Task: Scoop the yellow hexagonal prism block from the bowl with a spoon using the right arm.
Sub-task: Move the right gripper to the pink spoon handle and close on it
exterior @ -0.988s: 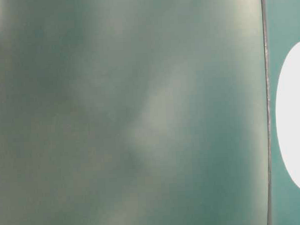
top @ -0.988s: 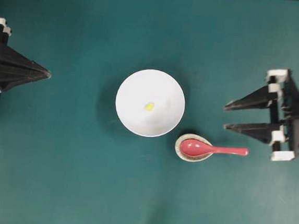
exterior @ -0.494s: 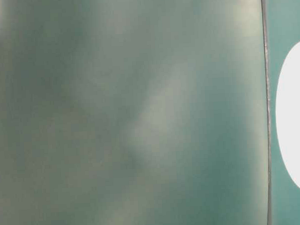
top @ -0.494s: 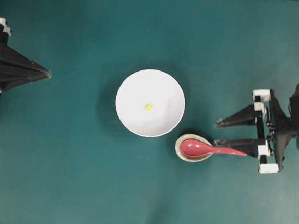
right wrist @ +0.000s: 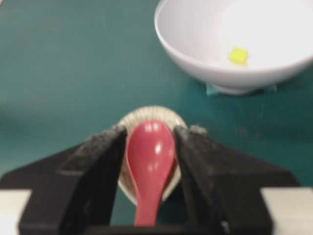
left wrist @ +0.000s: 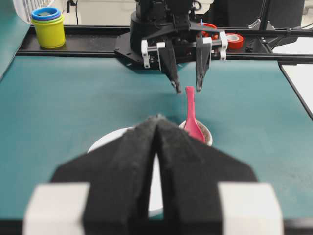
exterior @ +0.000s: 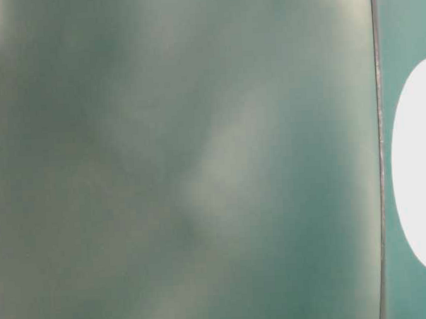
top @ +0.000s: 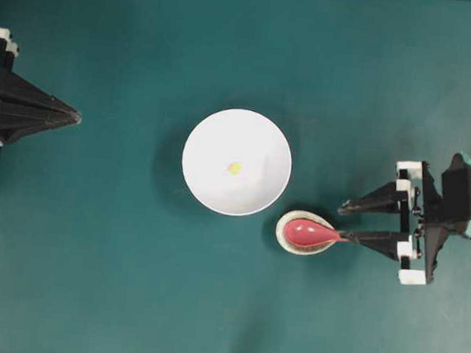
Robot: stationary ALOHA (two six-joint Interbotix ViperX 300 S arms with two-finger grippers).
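Yellow block in white bowl; red spoon seemingly in speckled dish, between spread right hand.

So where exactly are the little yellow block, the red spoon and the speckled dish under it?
yellow block [top: 234, 168]: overhead view, on its top face, inside the white bowl.
red spoon [right wrist: 150, 147]: right wrist view, in the hollow of its scoop.
speckled dish [top: 291, 218]: overhead view, on its rim beside the spoon's scoop.
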